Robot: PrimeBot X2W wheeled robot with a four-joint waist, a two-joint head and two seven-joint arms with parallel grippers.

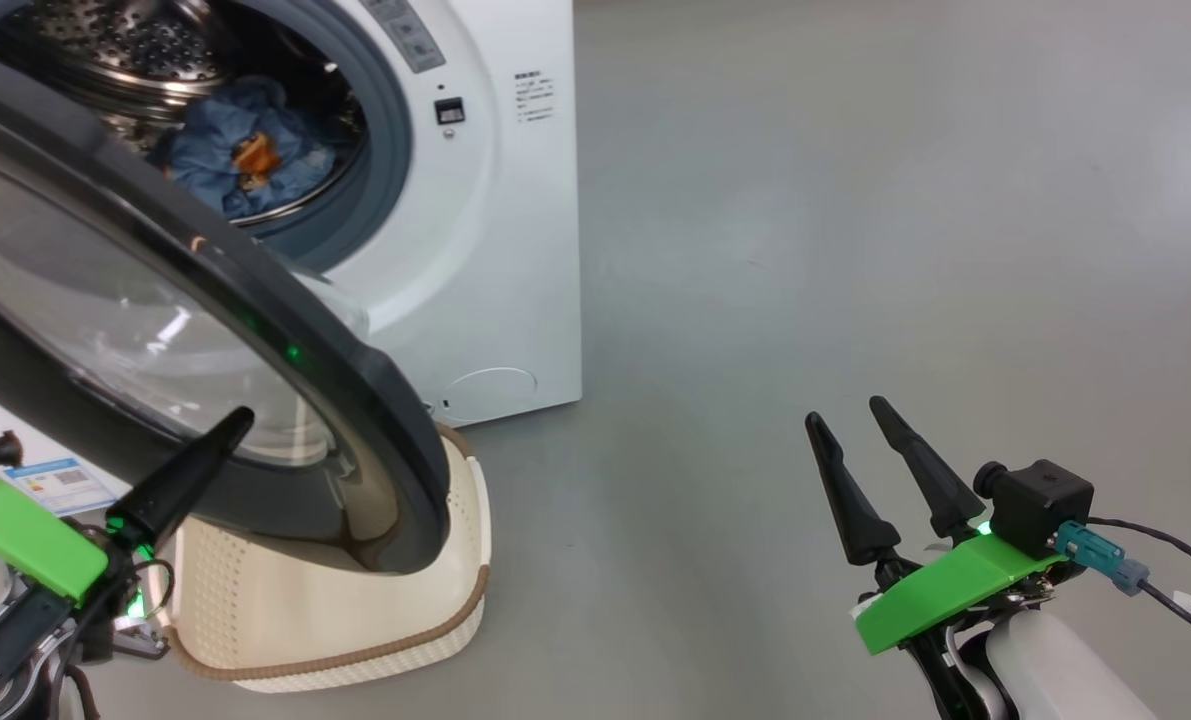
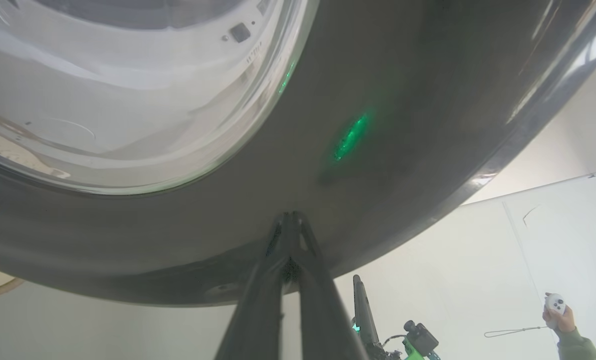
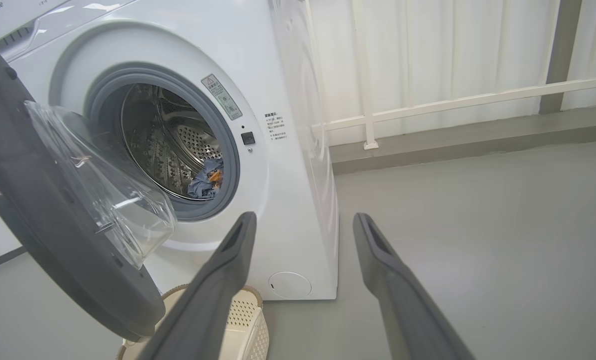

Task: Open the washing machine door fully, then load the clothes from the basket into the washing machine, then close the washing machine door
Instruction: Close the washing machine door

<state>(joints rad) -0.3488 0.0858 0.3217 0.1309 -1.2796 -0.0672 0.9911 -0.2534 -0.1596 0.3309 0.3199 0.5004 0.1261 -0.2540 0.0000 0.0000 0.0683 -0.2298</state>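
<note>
Most of the job looks done from where I stand. The clothes [image 1: 235, 150] lie as a blue heap with an orange patch inside the steel drum [image 1: 125, 40] of the washing machine [image 1: 515, 250]. The basket [image 1: 305, 610] sits on the floor [image 1: 855, 200] just in front of the machine, partly under the door. What I can see of its inside looks bare, though the door hides a good part of it. The washing machine door [image 1: 293, 340] hangs part-way open, its glass bowl turned toward the drum mouth and well short of the seal. That leaves the last step, closing it, which I judge to be under way but not finished. The fingers of my left gripper [image 1: 235, 425] are pressed together, holding nothing. Their tips are set to the door's glossy outer face near the edge of the glass, and whether they bear on it firmly I cannot tell. My right gripper [image 1: 845, 410] hangs over bare floor well off to the right of the machine, with its fingers spread wide apart and empty. I reckon what remains is a steady push until the door meets the seal and latches.
</note>
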